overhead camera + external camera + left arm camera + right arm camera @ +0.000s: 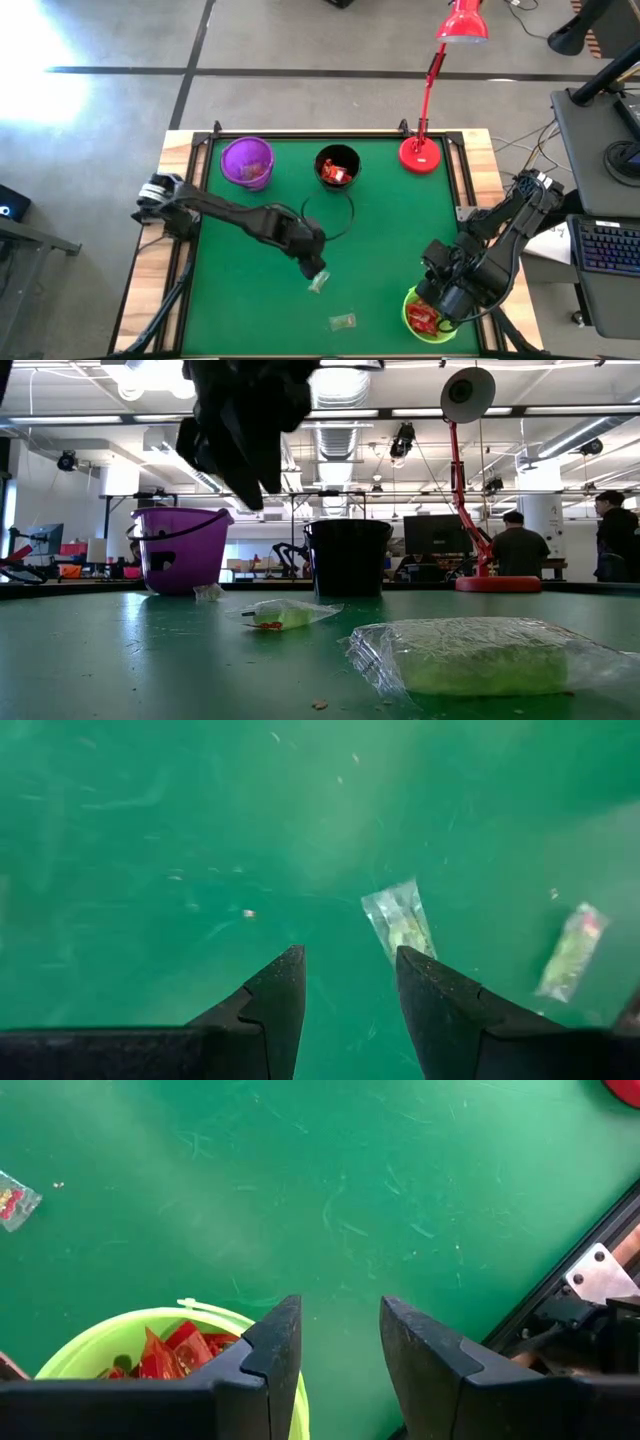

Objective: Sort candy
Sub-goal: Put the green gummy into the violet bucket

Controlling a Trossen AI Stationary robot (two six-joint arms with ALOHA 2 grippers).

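Left hand (350, 995) open above clear candy (400, 920), black cup (337, 167) beyond.

The left gripper (316, 272) hangs over mid-table with one candy (319, 284) just beneath its tips and another (343, 321) a little nearer the front edge. Two cups (247, 160) (337, 166) stand behind it, a lamp base (420, 154) farther right. The right gripper (437, 300) hovers over a candy-filled cup (428, 320).

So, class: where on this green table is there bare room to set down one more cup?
Bare mat lies between the red lamp base and the green cup, and below the purple cup. It is crowded mid-table: left gripper over two clear candies, near the black cup.
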